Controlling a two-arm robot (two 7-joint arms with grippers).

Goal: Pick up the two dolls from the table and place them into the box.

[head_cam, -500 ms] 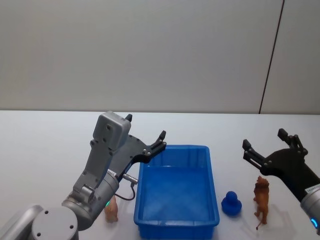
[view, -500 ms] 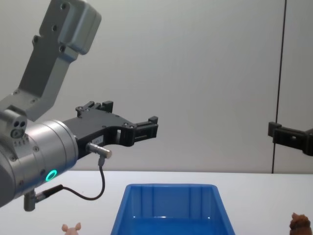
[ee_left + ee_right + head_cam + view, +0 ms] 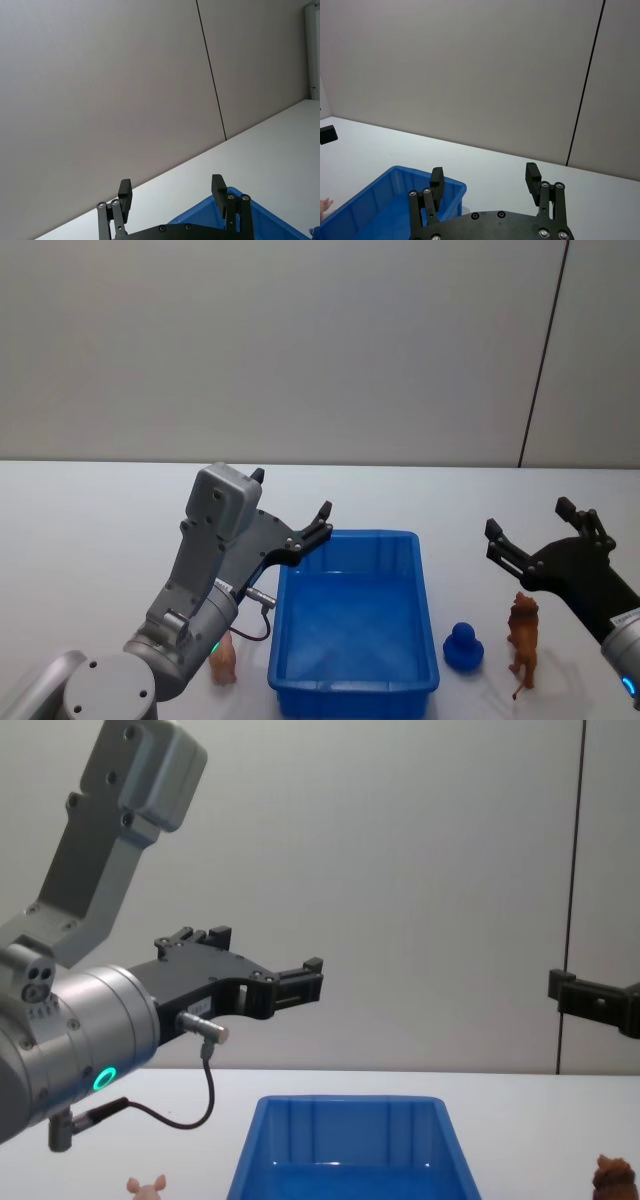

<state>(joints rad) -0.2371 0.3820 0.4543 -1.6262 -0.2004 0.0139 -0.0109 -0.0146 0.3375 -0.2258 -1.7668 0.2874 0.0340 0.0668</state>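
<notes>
- Dolls stand on the white table (image 3: 90,540), one at each side of the blue box (image 3: 350,693), and neither is held.
- The pink doll (image 3: 222,660) stands below and behind the left claw (image 3: 291,492), close to that arm's grey body and just outside the box's near left corner.
- The brown doll (image 3: 522,638) stands upright on the table below the right claw (image 3: 528,518), near that arm's black wrist.
- A small blue toy (image 3: 464,647) sits between the brown doll and the box's right wall, below and to the inside of the right claw.
- The left claw hangs in the air above the box's far left corner with its two black fingers spread wide and nothing between them.
- The right claw hangs in the air to the right of the box, fingers likewise spread wide and holding nothing.
- The box lies on the table between the two claws, lower than both.
- The tabletop is smooth, plain white and flat, and runs back to a plain grey wall (image 3: 300,340).
- A thin dark seam (image 3: 545,350) runs down the wall, above and beyond the right claw.
</notes>
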